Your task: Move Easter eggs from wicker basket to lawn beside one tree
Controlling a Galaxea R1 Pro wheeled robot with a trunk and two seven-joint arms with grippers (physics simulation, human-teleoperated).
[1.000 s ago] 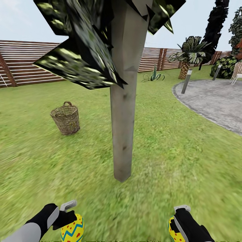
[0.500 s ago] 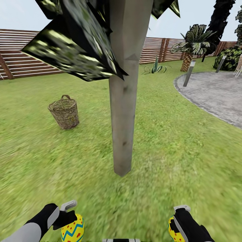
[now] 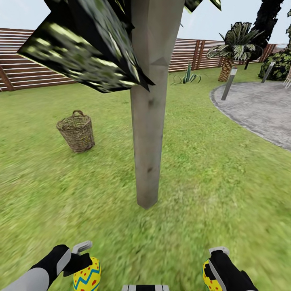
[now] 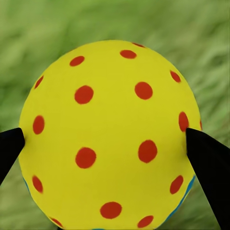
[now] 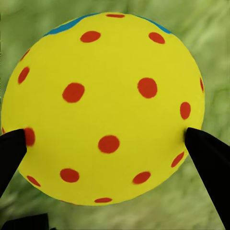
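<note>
Straight ahead in my head view stands the thin, straight, pale grey-beige tree trunk [image 3: 148,133], rising from the flat, mottled green grass lawn [image 3: 210,178] and topped by angular dark green, pale-flecked leaf clumps [image 3: 85,52]. To its left and farther back, well apart from it, the brown woven wicker basket [image 3: 76,132] stands upright on the grass, tapering to its base, with a small loop handle at its rim; I cannot see inside it. A brown slatted wooden fence [image 3: 28,72] closes the garden behind. At the right lies a grey paved patio [image 3: 262,109] with a short grey post [image 3: 228,83] at its edge, and beyond it a short palm with a scaly brown trunk [image 3: 230,60]. Low in this view, my left jaws [image 3: 83,262] hold 1 yellow egg with blue zigzag bands and red dots [image 3: 87,276], and my right jaws [image 3: 212,268] hold a 2nd yellow egg with red dots [image 3: 210,279]. Both hang above grass on the near side of the trunk.

Through my left wrist view, the yellow red-dotted egg [image 4: 109,136] sits between 2 black fingertips [image 4: 211,167] pressed against its sides, over blurred grass.

Through my right wrist view, the other yellow egg [image 5: 103,108], red-dotted with a blue band at one edge, is clamped the same way between black fingertips [image 5: 211,165], with grass behind it.
</note>
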